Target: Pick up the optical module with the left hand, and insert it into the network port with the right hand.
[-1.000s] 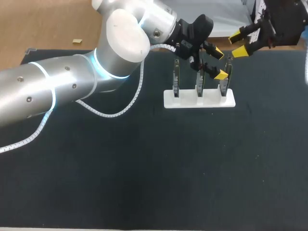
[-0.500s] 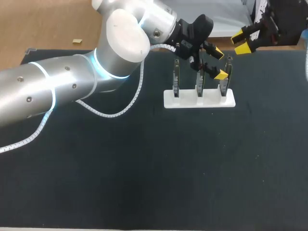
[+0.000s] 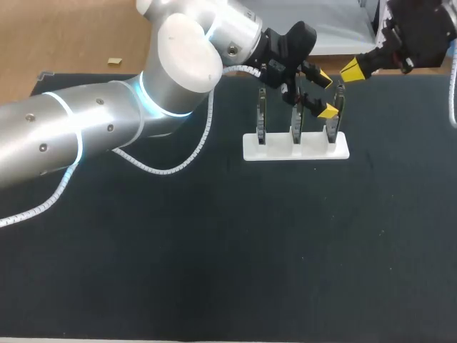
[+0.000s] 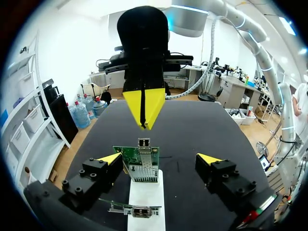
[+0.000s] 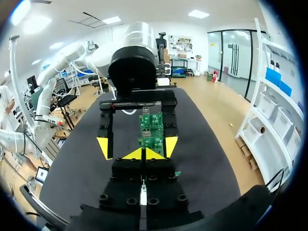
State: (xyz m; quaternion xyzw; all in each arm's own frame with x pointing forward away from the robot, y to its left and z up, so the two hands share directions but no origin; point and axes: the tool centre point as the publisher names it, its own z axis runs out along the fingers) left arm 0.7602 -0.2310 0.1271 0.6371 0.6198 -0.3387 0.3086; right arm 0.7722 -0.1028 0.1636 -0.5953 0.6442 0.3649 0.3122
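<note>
Black tabletop (image 3: 214, 250) carries a white rack (image 3: 295, 151) holding three upright circuit boards (image 3: 261, 121).

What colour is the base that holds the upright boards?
White. The base shows best in the head view.

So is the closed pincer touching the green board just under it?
Apart. The left wrist view shows the right pincer hanging above the green board, a clear gap between them.
</note>
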